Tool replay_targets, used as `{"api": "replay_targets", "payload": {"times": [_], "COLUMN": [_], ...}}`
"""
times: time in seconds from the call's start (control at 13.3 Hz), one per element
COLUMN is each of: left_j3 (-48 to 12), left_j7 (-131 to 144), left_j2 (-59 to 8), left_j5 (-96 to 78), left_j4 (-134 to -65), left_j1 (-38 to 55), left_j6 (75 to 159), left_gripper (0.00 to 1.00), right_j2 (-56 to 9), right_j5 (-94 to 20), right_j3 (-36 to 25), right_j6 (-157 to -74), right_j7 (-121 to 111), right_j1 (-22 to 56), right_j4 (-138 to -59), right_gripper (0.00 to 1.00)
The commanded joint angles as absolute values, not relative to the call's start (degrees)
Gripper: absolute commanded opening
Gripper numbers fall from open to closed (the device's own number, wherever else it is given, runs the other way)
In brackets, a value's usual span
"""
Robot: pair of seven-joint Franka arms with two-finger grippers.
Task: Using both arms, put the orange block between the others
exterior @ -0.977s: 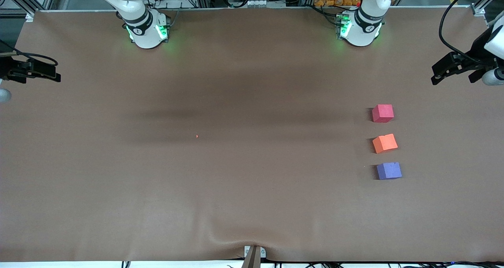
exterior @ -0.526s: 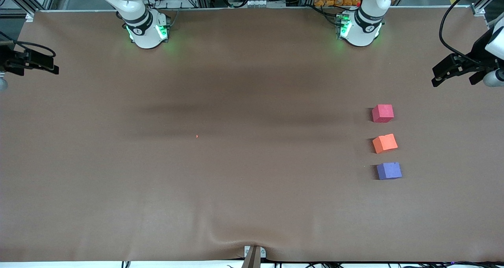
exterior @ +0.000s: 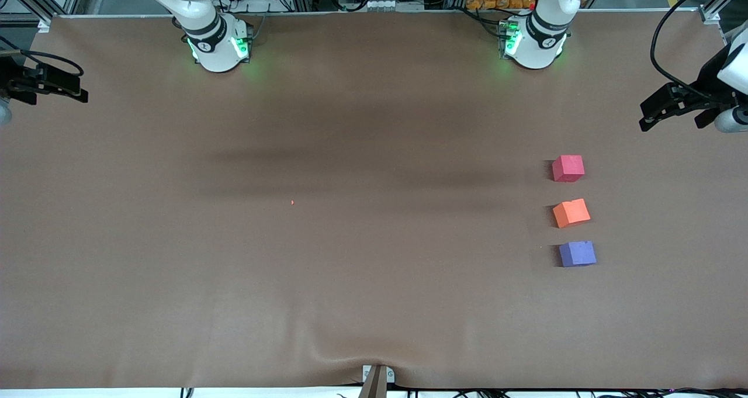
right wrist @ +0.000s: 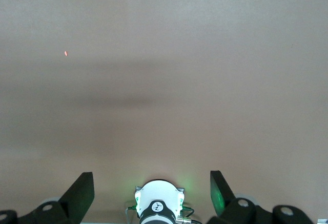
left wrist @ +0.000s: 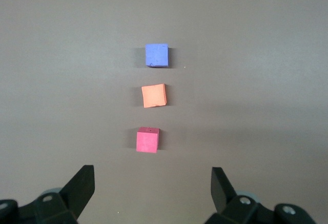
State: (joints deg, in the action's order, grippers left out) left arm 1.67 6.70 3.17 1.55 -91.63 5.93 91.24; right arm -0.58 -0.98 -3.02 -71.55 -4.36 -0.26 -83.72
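Note:
Three small cubes lie in a row toward the left arm's end of the table. The orange block [exterior: 571, 213] [left wrist: 154, 96], turned slightly askew, sits between the others: the pinkish-red cube [exterior: 568, 168] [left wrist: 147, 140] farther from the front camera and the purple-blue cube [exterior: 577, 253] [left wrist: 157, 55] nearer to it. Small gaps separate them. My left gripper [exterior: 643, 117] [left wrist: 151, 183] hangs open and empty at that end of the table, apart from the cubes. My right gripper [exterior: 82, 89] [right wrist: 151, 180] is open and empty at the table's other end.
Brown cloth [exterior: 374, 281] covers the table, wrinkled near the front edge. A tiny orange speck [exterior: 292, 202] [right wrist: 65, 53] lies near the middle. The arm bases [exterior: 219, 47] [exterior: 534, 44] glow green along the robots' edge; the right wrist view shows the right arm's base [right wrist: 160, 203].
The right gripper has drawn a little toward the robots' edge of the table. The left gripper has barely shifted. The three cubes have not moved.

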Motion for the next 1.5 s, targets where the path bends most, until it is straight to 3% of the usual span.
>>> {"api": "replay_targets", "payload": {"times": [0.0, 0.9, 1.43], "left_j3": [1.49, 1.49, 1.49], "left_j7": [6.06, 6.15, 6.06], "left_j2": [2.90, 2.90, 2.81], "left_j5": [2.11, 2.11, 2.11], "left_j4": [-92.37, -92.81, -92.11], "left_j1": [5.63, 5.71, 5.71], "left_j6": [93.16, 95.10, 94.92], "left_gripper": [1.00, 1.00, 1.00], "right_j2": [1.32, 1.06, 0.44], "right_j5": [-1.23, -1.23, -1.14], "right_j3": [-2.46, -2.46, -2.46], "right_j6": [-72.42, -72.42, -78.66], "right_j7": [-4.13, -4.22, -4.22], "right_j1": [-1.05, -1.41, -1.32], "right_j4": [-85.69, -85.52, -85.52], "right_gripper": [1.00, 1.00, 1.00]}}
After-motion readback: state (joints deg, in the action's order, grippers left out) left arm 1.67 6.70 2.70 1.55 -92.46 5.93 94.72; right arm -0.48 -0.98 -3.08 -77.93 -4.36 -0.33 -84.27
